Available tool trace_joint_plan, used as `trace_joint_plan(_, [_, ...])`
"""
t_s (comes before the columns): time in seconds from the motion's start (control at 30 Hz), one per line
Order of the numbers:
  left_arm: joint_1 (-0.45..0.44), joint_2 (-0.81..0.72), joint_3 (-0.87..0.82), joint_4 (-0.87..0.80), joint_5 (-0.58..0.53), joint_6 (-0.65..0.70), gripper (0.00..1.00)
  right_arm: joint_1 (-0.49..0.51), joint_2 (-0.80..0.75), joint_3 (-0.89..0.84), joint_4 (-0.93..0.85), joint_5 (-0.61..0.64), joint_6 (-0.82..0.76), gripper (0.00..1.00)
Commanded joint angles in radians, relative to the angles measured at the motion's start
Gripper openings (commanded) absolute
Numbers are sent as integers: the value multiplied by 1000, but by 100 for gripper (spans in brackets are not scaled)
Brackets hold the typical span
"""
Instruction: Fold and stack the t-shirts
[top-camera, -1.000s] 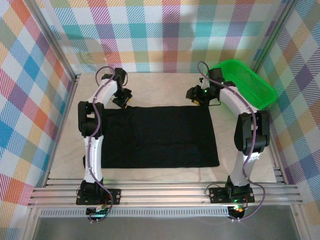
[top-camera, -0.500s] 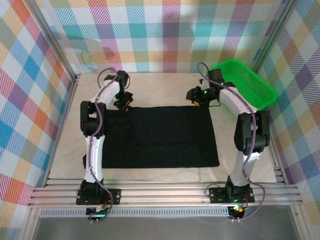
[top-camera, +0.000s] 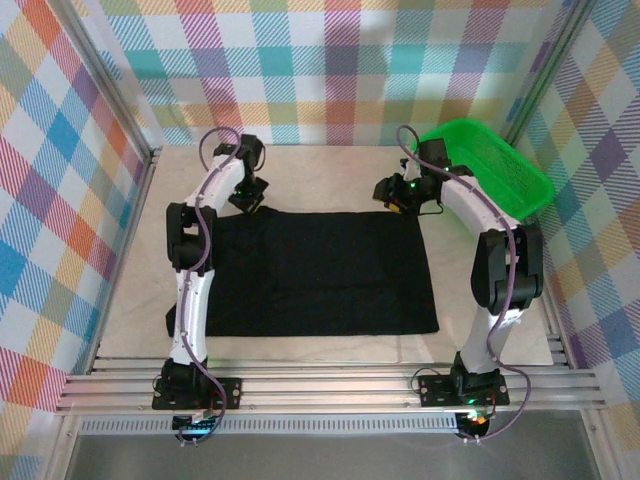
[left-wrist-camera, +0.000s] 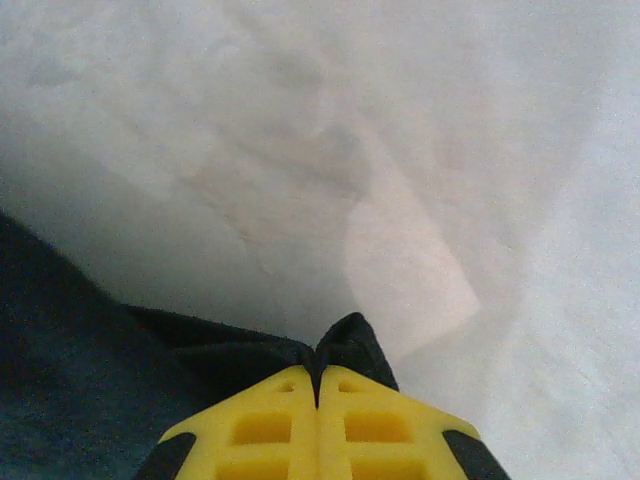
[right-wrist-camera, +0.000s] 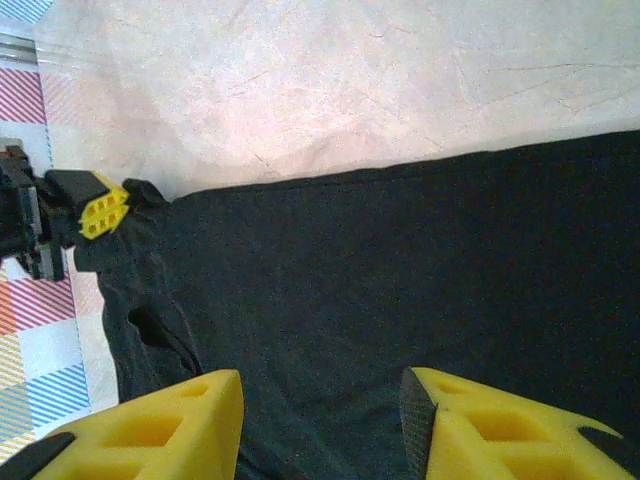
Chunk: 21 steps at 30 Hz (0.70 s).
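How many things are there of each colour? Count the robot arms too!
Black soft cloth t-shirt: 1
Green plastic basket: 1
White robot arms: 2, the left arm and the right arm
Total: 4

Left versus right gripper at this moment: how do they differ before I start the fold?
The left gripper has its jaws shut, pinching the far left corner of the black t-shirt; the right gripper has its jaws apart, gripping nothing. The left gripper sits right at the cloth's corner, while the right gripper is over the cloth near its far right corner. Both have yellow fingers and are at the t-shirt's far edge.
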Motion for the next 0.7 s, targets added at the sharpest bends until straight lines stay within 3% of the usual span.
trace_joint_plan(0.0, [-47,18,71,-58,-51,112,0,3,-27,-12,-3,-4,-12,47])
trace_joint_plan(0.17, [-86,51,127,-78,-57,223,0,3,-28,-8,-3,-9,-14,47])
trace_joint_plan(0.33, [-126,55,160,-103,-143,312,0,3,-31,-13,-5,-14,-16,46])
trace_joint_plan(0.57, [-199,21,154,-139,-264,332,0,3,-45,-29,-4,-14,-20,46])
trace_joint_plan(0.67, [-232,-12,107,-147,-275,272,0,3,-54,-41,0,-13,-18,46])
